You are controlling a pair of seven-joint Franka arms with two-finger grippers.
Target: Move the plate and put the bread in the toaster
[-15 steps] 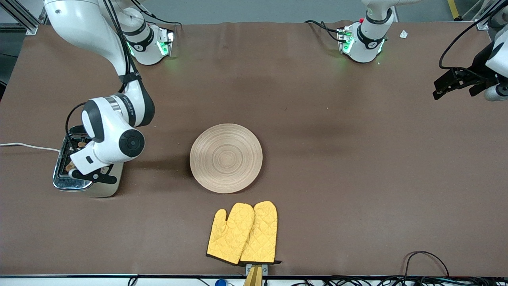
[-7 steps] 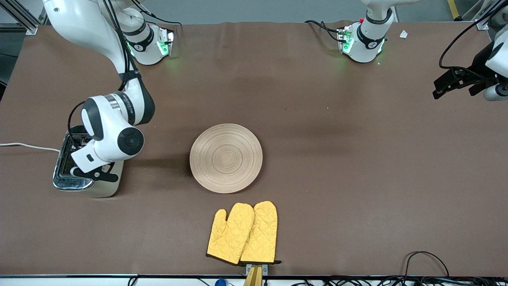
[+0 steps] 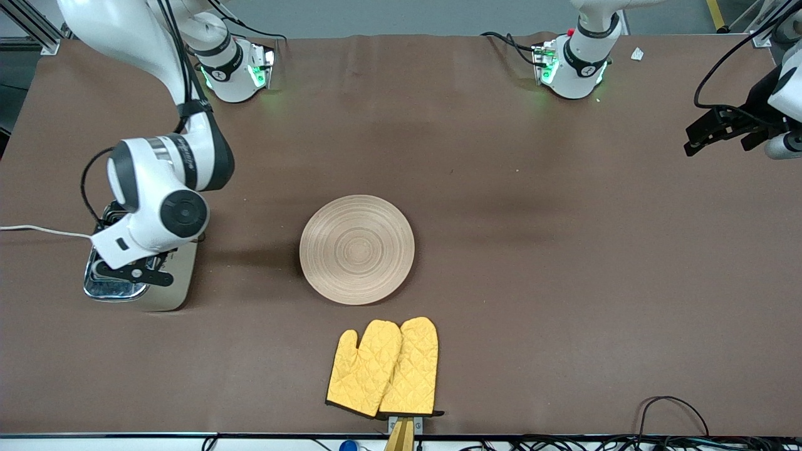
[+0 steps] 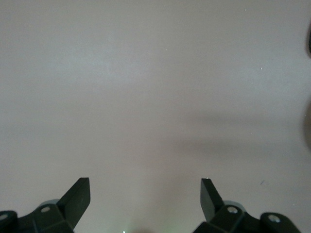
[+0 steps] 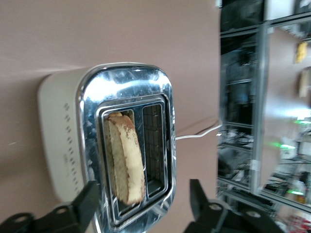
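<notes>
The cream toaster [image 3: 177,283] stands at the right arm's end of the table. In the right wrist view its chrome top [image 5: 127,80] shows two slots. The bread [image 5: 127,162] stands in one slot, its top edge sticking out. My right gripper [image 5: 145,189] hangs open just above the toaster, one finger on each side of the chrome top, touching nothing; it also shows in the front view [image 3: 128,270]. The wooden plate [image 3: 356,248] lies bare at the table's middle. My left gripper [image 3: 711,134] waits open and empty over the left arm's end of the table, and in its wrist view [image 4: 146,187] only bare table shows.
A pair of yellow oven mitts [image 3: 383,366] lies nearer the front camera than the plate, by the table's edge. The toaster's white cord [image 3: 44,230] runs off the right arm's end of the table. Cables lie along the front edge.
My right hand has shifted over the toaster toward the right arm's end of the table. The bread that showed beside the hand is now covered by it in the front view. The left arm has not moved.
</notes>
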